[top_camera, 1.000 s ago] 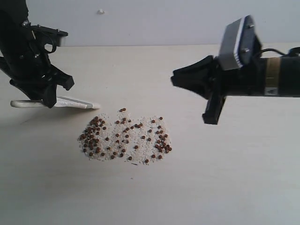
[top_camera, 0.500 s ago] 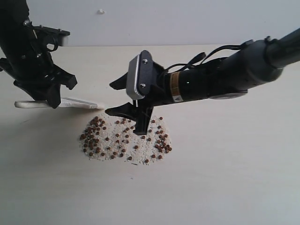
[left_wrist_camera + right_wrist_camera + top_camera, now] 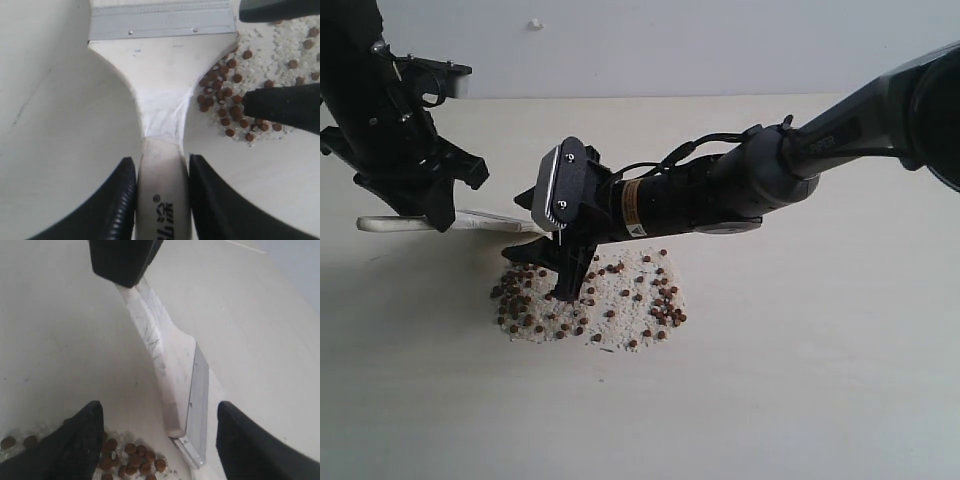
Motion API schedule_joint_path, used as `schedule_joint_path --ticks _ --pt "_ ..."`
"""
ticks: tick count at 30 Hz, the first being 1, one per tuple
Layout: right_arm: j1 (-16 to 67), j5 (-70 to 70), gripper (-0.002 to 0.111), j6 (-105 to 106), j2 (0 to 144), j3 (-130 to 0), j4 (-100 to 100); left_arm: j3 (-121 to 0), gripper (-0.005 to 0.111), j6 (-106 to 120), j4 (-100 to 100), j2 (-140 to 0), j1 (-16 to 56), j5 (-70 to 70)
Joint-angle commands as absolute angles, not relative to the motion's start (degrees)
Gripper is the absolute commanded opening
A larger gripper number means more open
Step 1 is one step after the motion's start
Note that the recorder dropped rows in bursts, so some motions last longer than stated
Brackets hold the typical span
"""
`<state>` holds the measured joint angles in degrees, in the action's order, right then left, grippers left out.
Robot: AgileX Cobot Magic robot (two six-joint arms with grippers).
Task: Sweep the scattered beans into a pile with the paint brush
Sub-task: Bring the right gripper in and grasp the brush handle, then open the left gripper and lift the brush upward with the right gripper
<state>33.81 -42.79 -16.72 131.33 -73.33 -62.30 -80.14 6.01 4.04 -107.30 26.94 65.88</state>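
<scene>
The paint brush (image 3: 480,221) is held level above the table, left of the beans (image 3: 610,300). My left gripper (image 3: 428,208) is shut on its pale wooden handle (image 3: 162,195); the silver ferrule (image 3: 162,21) points away toward the beans (image 3: 225,95). My right gripper (image 3: 552,264) has reached across and hangs open over the left edge of the bean patch, beside the brush head. In the right wrist view its open fingers (image 3: 82,440) stand either side of the ferrule (image 3: 200,400) and some beans (image 3: 132,457). The bristles are hidden.
The pale table (image 3: 800,380) stretches wide to the right and front. A grey wall (image 3: 670,40) runs along the back edge. The right arm's body (image 3: 720,190) spans the middle above the beans.
My right arm has swung from the right side across the table to the left, coming down open over the beans by the brush head. The left gripper and brush barely moved.
</scene>
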Motion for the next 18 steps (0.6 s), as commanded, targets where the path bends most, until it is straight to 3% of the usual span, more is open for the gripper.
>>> schedule_joint_path --ticks 1,13,18 --pt "34.65 -43.3 0.061 -14.42 131.73 -73.78 -57.9 -80.59 0.0 6.28 5.39 -106.62 27.26 65.64" --pt "34.65 -43.15 0.06 -13.13 131.82 -73.78 -53.73 -80.59 0.0 11.79 14.79 -106.62 27.26 63.54" --pt "34.65 -43.15 0.055 -13.13 131.82 -73.78 -53.84 -80.59 0.0 11.86 15.65 -106.62 27.26 61.6"
